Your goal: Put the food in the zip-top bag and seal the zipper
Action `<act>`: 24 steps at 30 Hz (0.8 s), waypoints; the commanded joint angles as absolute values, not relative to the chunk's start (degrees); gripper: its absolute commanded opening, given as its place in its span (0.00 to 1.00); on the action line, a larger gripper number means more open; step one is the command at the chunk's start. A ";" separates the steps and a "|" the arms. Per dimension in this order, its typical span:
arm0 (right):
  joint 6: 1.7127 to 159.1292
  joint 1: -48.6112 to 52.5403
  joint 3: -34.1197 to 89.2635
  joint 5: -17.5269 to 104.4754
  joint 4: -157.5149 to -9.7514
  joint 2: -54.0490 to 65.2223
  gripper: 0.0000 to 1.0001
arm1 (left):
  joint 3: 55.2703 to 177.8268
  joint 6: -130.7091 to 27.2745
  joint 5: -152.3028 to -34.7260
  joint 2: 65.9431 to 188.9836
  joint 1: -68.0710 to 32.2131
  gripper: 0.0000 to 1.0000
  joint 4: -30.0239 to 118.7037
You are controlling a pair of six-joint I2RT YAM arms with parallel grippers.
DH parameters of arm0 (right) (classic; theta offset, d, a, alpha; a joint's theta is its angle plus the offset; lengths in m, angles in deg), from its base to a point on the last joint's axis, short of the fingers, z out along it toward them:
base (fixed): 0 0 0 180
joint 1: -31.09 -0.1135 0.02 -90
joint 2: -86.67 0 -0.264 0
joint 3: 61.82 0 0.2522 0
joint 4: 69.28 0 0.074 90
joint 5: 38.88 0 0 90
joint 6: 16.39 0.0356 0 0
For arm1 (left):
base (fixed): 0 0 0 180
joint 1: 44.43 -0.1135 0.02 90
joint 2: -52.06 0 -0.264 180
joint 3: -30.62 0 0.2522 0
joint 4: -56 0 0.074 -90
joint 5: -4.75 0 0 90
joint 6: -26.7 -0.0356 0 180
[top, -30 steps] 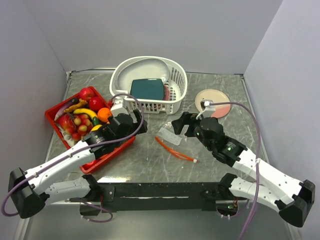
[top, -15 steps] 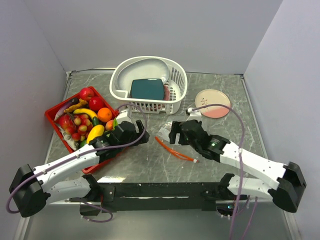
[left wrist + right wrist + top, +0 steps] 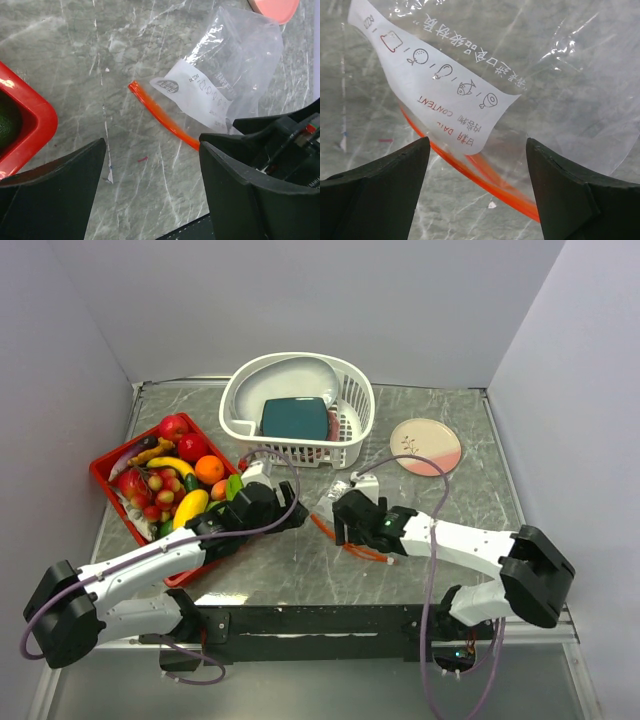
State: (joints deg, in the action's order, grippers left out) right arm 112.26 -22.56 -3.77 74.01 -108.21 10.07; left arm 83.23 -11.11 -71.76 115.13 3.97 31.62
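Two spread right fingers (image 3: 375, 195) straddle the zipper (image 3: 475, 170) of the zip-top bag (image 3: 570, 75).

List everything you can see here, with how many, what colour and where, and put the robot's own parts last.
zip-top bag: one, clear with a white label, flat mid-table
zipper: one, orange-red, along the bag's mouth
food: a heap, red, orange, yellow, green, in the red tray
red tray: one, red, left side
basket: one, white, at the back
teal slab: one, teal, inside the basket
plate: one, pink, back right
table: one, grey marbled
left gripper: one, black, open, beside the zipper
right gripper: one, black, open, over the bag's mouth
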 commanded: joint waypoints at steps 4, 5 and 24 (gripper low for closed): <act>110.79 -22.61 3.17 77.92 -109.49 6.25 0.44 | 81.38 -12.14 -73.30 113.58 3.91 0.79 34.76; 110.26 -22.44 3.61 77.75 -109.49 6.07 0.37 | 81.12 -12.14 -73.47 113.49 3.82 0.79 35.29; 116.58 -18.57 3.01 64.75 -101.41 19.25 0.00 | 78.57 -8.98 -78.40 117.70 3.91 0.57 48.47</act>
